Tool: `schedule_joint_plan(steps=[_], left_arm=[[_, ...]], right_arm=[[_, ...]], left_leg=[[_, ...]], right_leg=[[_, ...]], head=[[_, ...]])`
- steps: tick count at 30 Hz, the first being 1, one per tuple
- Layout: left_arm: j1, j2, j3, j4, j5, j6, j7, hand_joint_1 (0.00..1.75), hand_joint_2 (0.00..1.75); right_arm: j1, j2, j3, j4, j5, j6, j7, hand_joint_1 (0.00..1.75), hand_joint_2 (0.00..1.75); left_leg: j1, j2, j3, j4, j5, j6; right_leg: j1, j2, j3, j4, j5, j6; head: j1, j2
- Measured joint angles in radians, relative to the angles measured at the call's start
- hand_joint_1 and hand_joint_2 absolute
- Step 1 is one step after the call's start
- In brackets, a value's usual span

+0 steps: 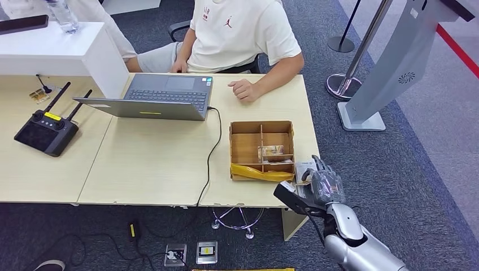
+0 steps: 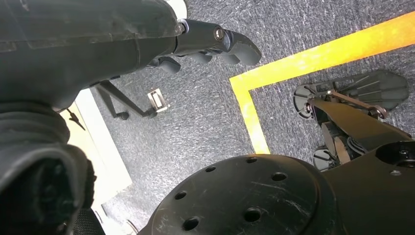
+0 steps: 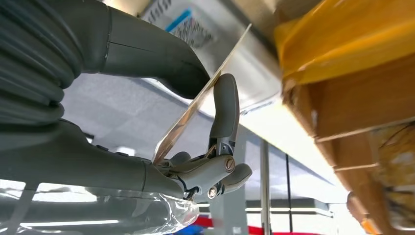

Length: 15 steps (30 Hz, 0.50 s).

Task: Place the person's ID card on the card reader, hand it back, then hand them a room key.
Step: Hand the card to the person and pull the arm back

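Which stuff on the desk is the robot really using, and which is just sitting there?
Using:
right hand
thin card it pinches
card reader at the table edge
wooden box with compartments

Just sitting there:
person's hand
laptop
black remote controller
water bottle
left hand, hanging by the floor

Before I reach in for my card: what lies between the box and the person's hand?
Bare tabletop. In the head view nothing sits between the box and the person's hand.
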Motion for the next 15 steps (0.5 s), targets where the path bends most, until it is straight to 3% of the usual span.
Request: schedule_joint_plan(steps=[5,11,15], left_arm=[[0.000,0.002,0.000,0.000,-0.008,0.000,-0.005,0.00,0.00],[-0.007,0.007,-0.001,0.000,-0.030,0.000,-0.008,0.00,0.00],[-0.013,0.007,-0.001,0.000,-0.036,0.000,-0.007,0.00,0.00]], right_arm=[[-0.075,-0.020,-0.015,-0.047,0.097,-0.014,0.040,1.75,1.75],[-0.247,-0.053,-0.051,-0.155,0.142,0.078,0.065,1.75,1.75],[-0.299,-0.063,-0.060,-0.198,0.159,0.088,0.070,1.75,1.75]], left_leg=[[0.000,0.001,-0.001,0.000,0.001,-0.001],[0.000,0.002,-0.001,0.000,0.001,0.000],[0.000,0.002,-0.001,0.000,0.001,0.000]], right_leg=[[0.000,0.002,-0.002,0.000,0.001,0.000],[0.000,0.002,-0.002,0.000,0.002,0.000],[0.000,0.002,-0.002,0.000,0.002,0.000]], head=[[0.000,0.000],[0.000,0.000],[0.000,0.000]])
